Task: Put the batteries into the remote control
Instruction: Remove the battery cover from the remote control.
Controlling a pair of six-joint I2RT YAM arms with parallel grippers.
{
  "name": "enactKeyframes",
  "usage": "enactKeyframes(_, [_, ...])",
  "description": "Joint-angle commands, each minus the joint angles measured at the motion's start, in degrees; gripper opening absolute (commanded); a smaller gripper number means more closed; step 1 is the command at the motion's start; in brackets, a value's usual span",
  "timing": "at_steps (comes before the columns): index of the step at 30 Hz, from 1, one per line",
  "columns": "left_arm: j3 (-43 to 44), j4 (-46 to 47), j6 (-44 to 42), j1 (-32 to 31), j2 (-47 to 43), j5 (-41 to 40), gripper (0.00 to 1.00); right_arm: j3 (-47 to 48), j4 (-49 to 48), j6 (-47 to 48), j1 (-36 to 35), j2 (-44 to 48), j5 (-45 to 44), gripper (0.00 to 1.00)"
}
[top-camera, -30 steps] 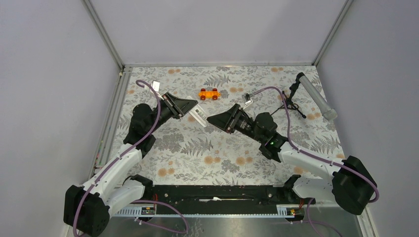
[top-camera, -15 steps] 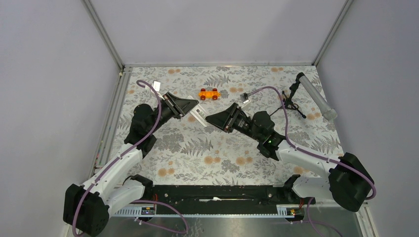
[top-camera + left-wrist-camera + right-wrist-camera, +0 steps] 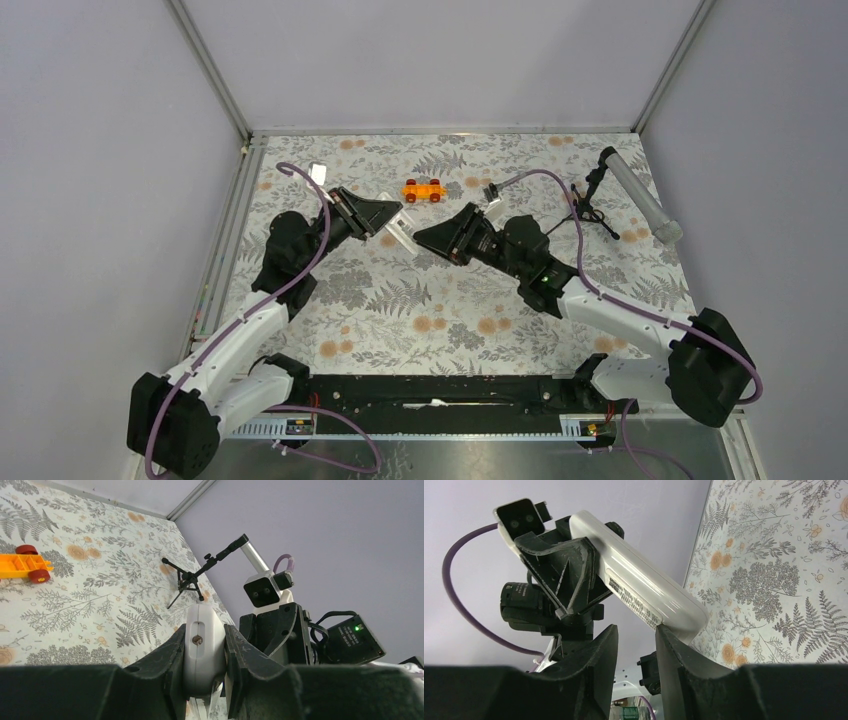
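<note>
The white remote control [image 3: 402,231] is held off the table, clamped across its width by my left gripper [image 3: 386,222]. In the left wrist view its end with a screw [image 3: 202,645] sits between the shut jaws of the left gripper [image 3: 204,630]. My right gripper [image 3: 420,238] is at the remote's free end. In the right wrist view the remote [image 3: 644,592] slants just above the right gripper [image 3: 636,632], whose jaws stand apart with nothing between them; one fingertip [image 3: 669,632] is against the remote's end. The batteries are out of view.
An orange toy car [image 3: 423,190] lies on the floral table cover behind the grippers and also shows in the left wrist view [image 3: 20,566]. A grey tube on a black tripod [image 3: 640,195] stands at the back right. Walls close in the table on three sides.
My right gripper has moved only slightly left and farther back, at the remote's free end. The left gripper and the remote have barely moved.
</note>
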State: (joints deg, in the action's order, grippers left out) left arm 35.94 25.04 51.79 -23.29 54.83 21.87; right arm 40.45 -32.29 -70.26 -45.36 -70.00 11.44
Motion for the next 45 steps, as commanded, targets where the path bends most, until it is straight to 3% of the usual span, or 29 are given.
enactKeyframes(1, [0.1, 6.5, -3.4, -1.9, -2.7, 1.9, 0.0, 3.3, 5.6, 1.1, 0.1, -1.4, -4.0, 0.42])
enactKeyframes(11, [1.8, 1.7, -11.6, -4.4, -3.9, -2.2, 0.0, 7.0, 10.1, 0.7, 0.1, -4.4, -4.3, 0.4])
enactKeyframes(13, [1.9, 1.5, -12.2, -4.7, -4.1, -2.8, 0.0, 7.6, 10.2, 0.8, 0.1, -4.9, -4.8, 0.44])
enactKeyframes(16, [2.0, 1.3, -12.3, -5.1, -4.1, -3.6, 0.0, 8.2, 10.1, 1.1, 0.1, -5.8, -5.4, 0.52])
enactKeyframes(28, [1.7, 0.8, -13.7, -5.8, -4.4, -6.5, 0.0, 9.5, 10.7, 0.7, 0.1, -7.8, -5.8, 0.61])
enactKeyframes(45, [1.1, 1.4, -14.8, -6.9, -3.8, -9.2, 0.0, 11.8, 10.7, 0.2, 0.1, -11.3, -6.0, 0.63])
